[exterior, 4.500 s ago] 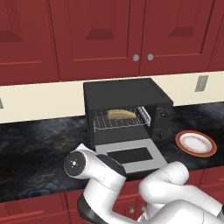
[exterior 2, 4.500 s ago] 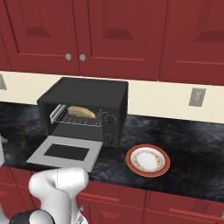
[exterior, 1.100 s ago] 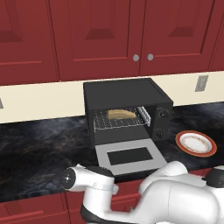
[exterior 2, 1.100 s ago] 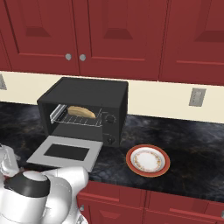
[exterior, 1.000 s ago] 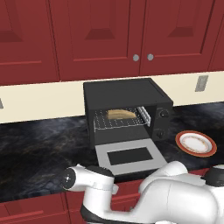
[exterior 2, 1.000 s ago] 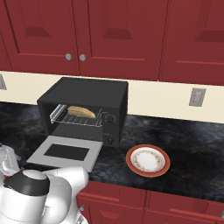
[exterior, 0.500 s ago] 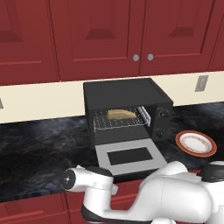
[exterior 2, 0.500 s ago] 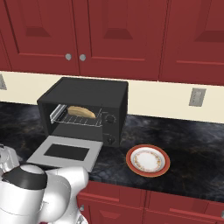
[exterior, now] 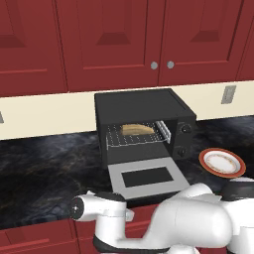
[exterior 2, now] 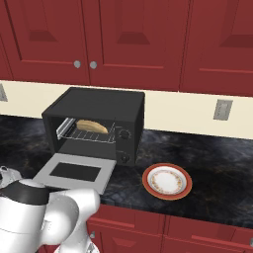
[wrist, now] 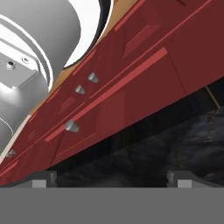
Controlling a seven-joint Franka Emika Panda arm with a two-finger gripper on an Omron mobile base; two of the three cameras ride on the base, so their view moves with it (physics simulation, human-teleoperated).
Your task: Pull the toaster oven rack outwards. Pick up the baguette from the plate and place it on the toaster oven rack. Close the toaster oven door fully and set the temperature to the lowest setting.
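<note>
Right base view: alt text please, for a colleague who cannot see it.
A boxy matte black toaster oven stands with its grey windowed door folded down flat, a tan baguette piece on its silver wire rack. A round orange-rimmed white plate sits bare on the dark counter to its right.

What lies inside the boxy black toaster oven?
A tan baguette rests on the silver wire rack inside the toaster oven; the cavity beneath the rack is too dark to make out.

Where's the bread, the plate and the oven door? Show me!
baguette (exterior: 137, 129), left base view, middle of its crust.
plate (exterior 2: 147, 188), right base view, orange-red rim, near left side.
toaster oven door (exterior: 116, 177), left base view, grey frame left of the window.
</note>
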